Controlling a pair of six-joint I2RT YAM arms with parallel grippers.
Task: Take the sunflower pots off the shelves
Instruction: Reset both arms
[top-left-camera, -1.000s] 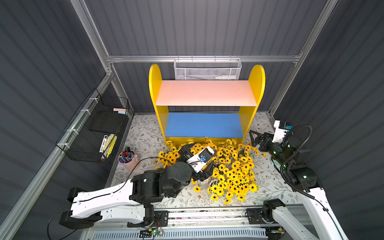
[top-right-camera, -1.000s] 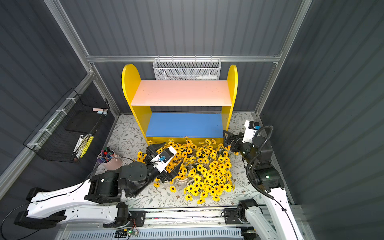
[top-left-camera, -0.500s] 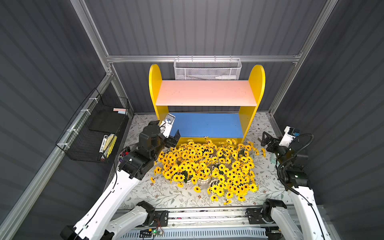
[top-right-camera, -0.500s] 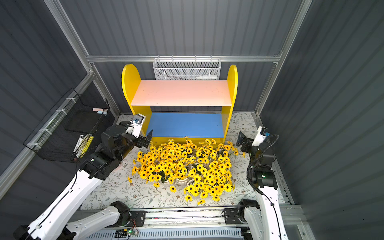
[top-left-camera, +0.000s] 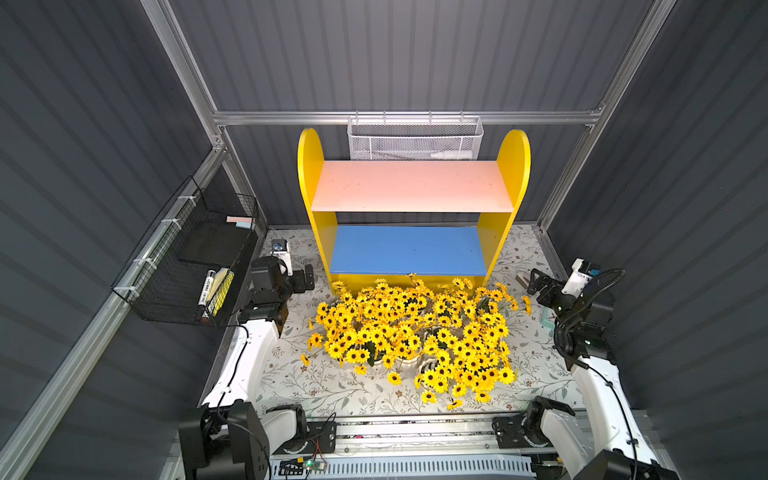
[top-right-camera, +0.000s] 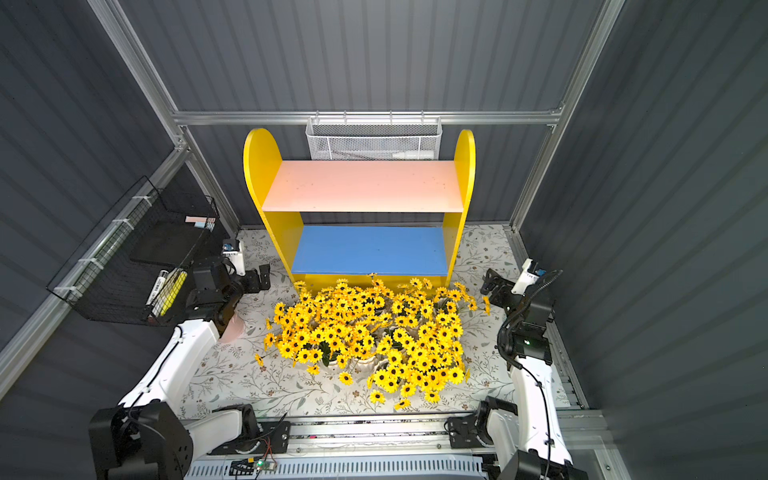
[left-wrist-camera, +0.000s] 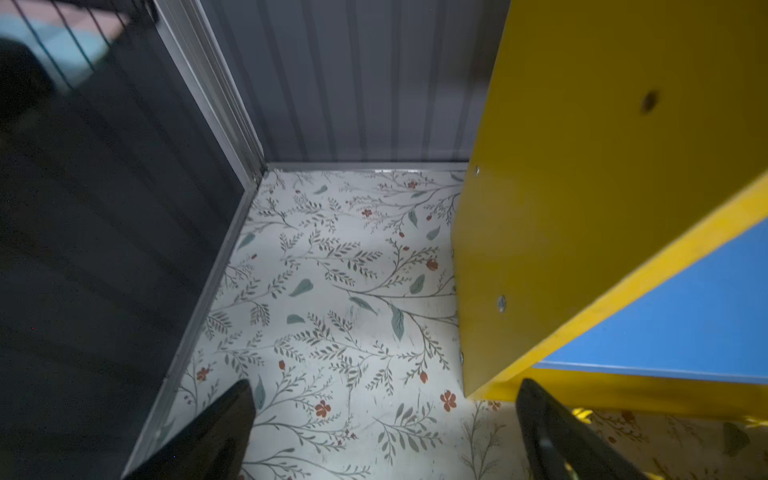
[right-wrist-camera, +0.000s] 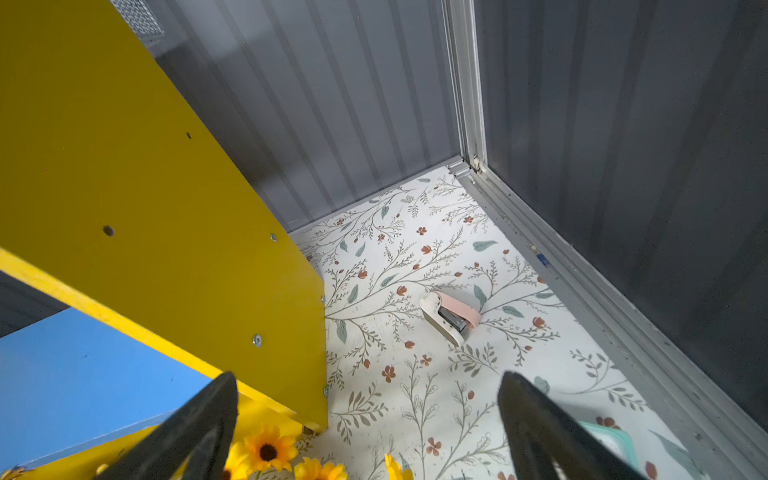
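Standing far back, the shelves (top-left-camera: 411, 187) show bare boards; the sunflower pots (top-left-camera: 409, 332) crowd the tabletop (top-left-camera: 332, 386) in front. The left pincer (left-wrist-camera: 382, 395) and the right pincer (right-wrist-camera: 368, 386) flank the shelves' near corners, both spread wide, gripping nothing.
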